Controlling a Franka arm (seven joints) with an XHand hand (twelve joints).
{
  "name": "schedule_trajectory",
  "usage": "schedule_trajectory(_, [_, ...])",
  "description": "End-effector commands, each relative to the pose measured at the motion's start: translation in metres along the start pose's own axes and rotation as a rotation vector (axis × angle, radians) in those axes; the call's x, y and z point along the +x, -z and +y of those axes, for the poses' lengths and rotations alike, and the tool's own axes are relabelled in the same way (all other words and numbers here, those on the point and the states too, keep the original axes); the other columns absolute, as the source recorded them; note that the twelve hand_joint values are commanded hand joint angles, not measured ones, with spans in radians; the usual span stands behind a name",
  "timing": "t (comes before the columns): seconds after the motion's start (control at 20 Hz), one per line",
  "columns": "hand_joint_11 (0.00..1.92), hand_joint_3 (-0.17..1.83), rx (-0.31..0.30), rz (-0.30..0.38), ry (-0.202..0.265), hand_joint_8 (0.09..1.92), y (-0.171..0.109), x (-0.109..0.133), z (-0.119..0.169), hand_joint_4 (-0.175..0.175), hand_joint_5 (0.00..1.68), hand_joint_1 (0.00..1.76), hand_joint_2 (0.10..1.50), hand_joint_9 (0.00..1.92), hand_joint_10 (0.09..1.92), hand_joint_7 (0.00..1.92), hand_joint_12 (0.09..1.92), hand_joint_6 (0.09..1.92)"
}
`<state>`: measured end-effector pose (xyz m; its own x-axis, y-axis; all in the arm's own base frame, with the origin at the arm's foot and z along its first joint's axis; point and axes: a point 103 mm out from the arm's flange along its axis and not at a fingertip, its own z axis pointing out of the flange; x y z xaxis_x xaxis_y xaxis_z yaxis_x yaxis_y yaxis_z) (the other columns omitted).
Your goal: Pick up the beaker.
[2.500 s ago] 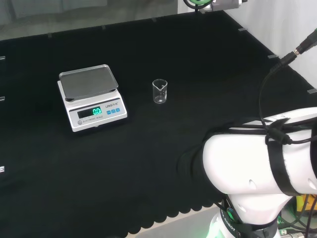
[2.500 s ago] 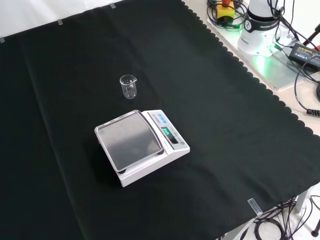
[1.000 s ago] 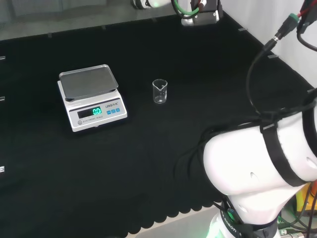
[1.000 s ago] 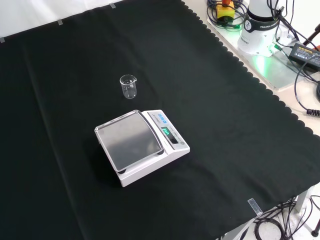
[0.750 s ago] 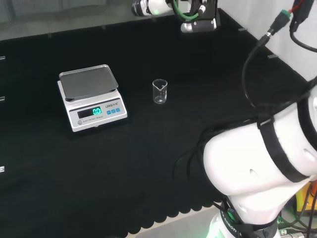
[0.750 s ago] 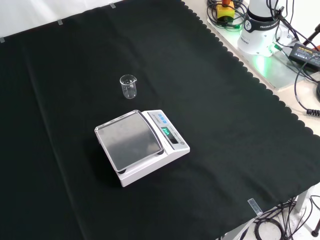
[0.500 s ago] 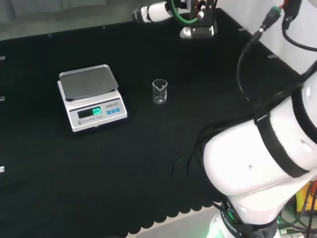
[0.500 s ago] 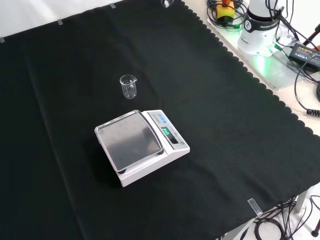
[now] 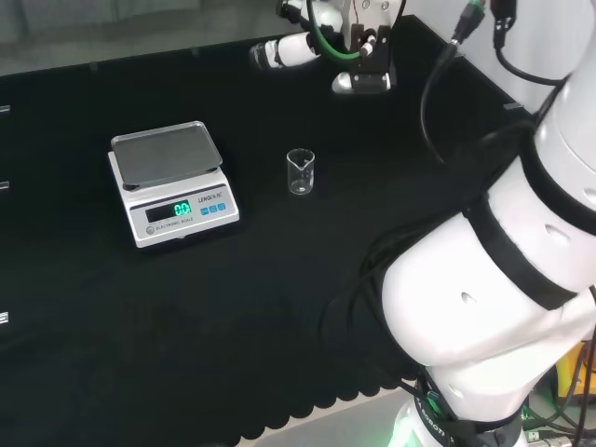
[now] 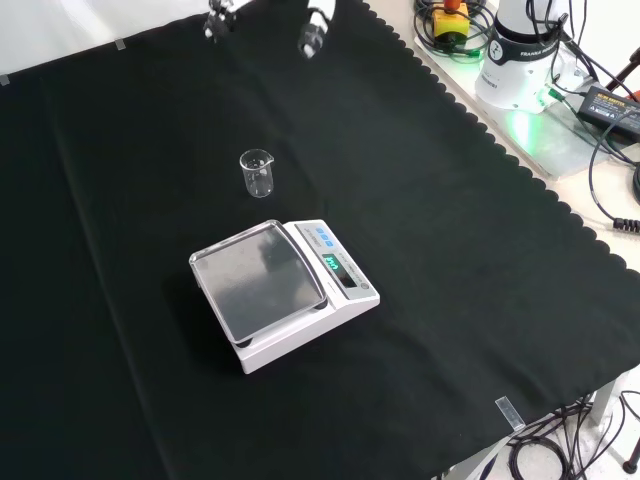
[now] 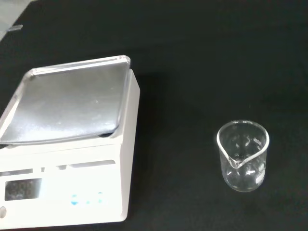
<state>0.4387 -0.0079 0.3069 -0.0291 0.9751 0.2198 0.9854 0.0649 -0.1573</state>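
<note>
A small clear glass beaker (image 9: 300,172) stands upright and empty on the black cloth, to the right of the scale in the head view. It also stands just behind the scale in the front view as the beaker (image 10: 257,173), and close up in the wrist view as the beaker (image 11: 242,155). The hand (image 9: 282,51) hangs above the far part of the cloth, well beyond the beaker, with straight, spread fingers and nothing in it. In the front view the fingertips (image 10: 313,30) reach in at the upper edge, well apart from the beaker.
A white digital scale (image 9: 172,182) with a steel pan and a lit display sits left of the beaker in the head view; the scale (image 10: 282,291) lies nearer the camera in the front view. The arm's white links (image 9: 494,307) stand at the right.
The hand has come down and nearer from the head view's top edge, and its fingertips have entered the front view. The arm's links have swung up. Beaker and scale have not moved.
</note>
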Motion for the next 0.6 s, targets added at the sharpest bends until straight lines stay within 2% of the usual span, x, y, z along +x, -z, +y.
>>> schedule_trajectory(0.05, [0.01, 0.07, 0.018, 0.016, -0.008, 0.57, -0.023, -0.014, 0.032, -0.058, 0.08, 0.26, 0.88, 0.0, 0.67, 0.0, 1.48, 0.09])
schedule_trajectory(0.6, [0.0, 0.07, 0.079, 0.039, -0.041, 0.58, -0.063, -0.032, 0.052, -0.069, 0.12, 0.26, 0.88, 0.0, 0.67, 0.0, 1.48, 0.09])
